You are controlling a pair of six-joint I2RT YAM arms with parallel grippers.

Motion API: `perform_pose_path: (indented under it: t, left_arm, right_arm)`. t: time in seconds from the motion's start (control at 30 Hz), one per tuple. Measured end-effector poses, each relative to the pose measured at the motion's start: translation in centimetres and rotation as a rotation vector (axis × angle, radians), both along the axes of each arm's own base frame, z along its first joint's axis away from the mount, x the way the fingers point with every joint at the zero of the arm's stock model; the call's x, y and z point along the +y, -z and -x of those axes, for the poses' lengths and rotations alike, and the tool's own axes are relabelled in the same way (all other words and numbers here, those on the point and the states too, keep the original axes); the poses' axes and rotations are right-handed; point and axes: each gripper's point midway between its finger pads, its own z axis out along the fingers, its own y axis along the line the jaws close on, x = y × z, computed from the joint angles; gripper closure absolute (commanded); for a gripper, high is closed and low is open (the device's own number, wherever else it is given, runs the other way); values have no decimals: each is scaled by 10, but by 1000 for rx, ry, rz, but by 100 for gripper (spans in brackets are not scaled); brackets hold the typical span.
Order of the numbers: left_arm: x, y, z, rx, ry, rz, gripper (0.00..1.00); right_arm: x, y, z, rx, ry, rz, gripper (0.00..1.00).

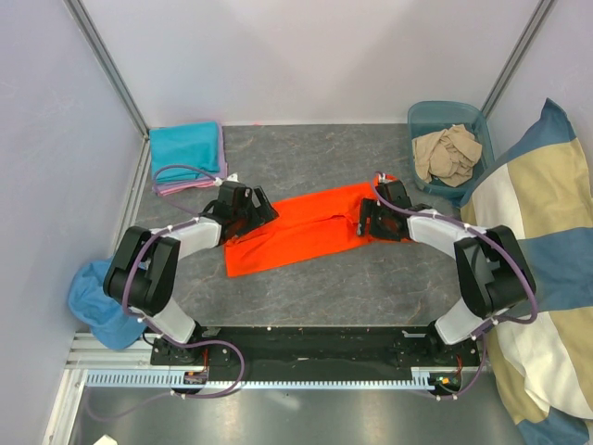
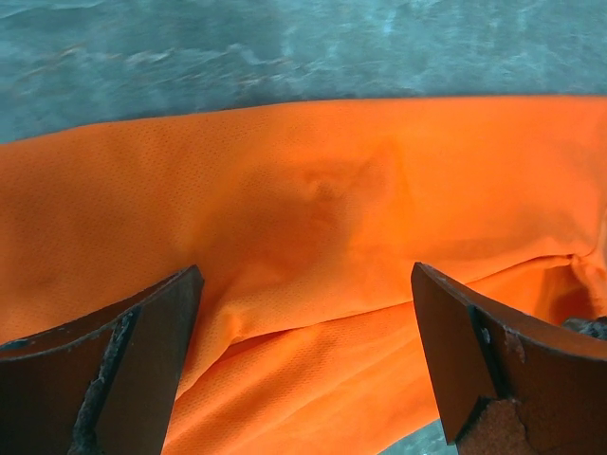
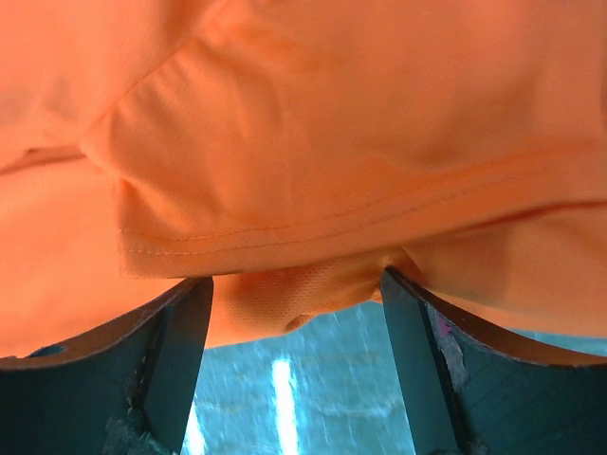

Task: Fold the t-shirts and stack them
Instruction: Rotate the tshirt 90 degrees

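The bright orange t-shirt [image 1: 306, 232] lies on the grey table as a long band folded lengthwise. My left gripper [image 1: 255, 211] is at its left end, open; in the left wrist view [image 2: 305, 275] the jaws stand wide apart over the orange cloth [image 2: 313, 190] with a fold line between them. My right gripper [image 1: 371, 221] is at the shirt's right end, open; in the right wrist view [image 3: 296, 280] a stitched hem of the orange cloth [image 3: 313, 142] lies across the fingertips. A folded teal t-shirt [image 1: 185, 146] lies on a pink-lilac one [image 1: 176, 188] at the back left. A beige t-shirt [image 1: 447, 153] is crumpled in a bin.
The teal plastic bin [image 1: 422, 116] stands at the back right. A big blue-and-beige cushion-like fabric [image 1: 542, 241] fills the right side. A blue cloth [image 1: 93, 297] hangs off the table's left edge. Metal frame posts stand at the back corners.
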Motion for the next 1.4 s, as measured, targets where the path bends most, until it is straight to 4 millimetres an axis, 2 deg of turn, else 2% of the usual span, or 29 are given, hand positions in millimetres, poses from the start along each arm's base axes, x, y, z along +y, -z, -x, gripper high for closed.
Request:
perform_pose_path:
  t: [0.27,0.47,0.6,0.77,0.9,1.07,1.17,1.27,1.4]
  left_arm:
    - [23,-1,35,55,-39,-62,0]
    - [35,-14,66,53,-43,-63,0]
    - [40,-20,84,43,-45,-53,0]
    - [35,-17,101,56,-14,-37,0]
    - [26,-20,115,59,23,-28,0]
    - [11,-43,126,-4,75,8,0]
    - [10,-56,130,-35,84,17,0]
    - [13,-77,123,-91,62,11,0]
    - [14,-110,96,-180,27,-14,0]
  right_arm:
    - [9,0,-40,-43,15,0,20]
    - [20,-2,-89,-76,1,-4,20]
    - [35,-5,-128,-97,-45,-15,20]
    - [49,-6,-157,-105,-106,-24,19]
    - [53,-6,-161,-100,-147,-17,18]
    - [56,-6,-167,-89,-193,-7,18]
    - [58,-7,-169,-92,-214,-5,18]
    - [57,-8,-166,-89,-225,0,18]
    - [50,-18,-143,-61,-227,8,18]
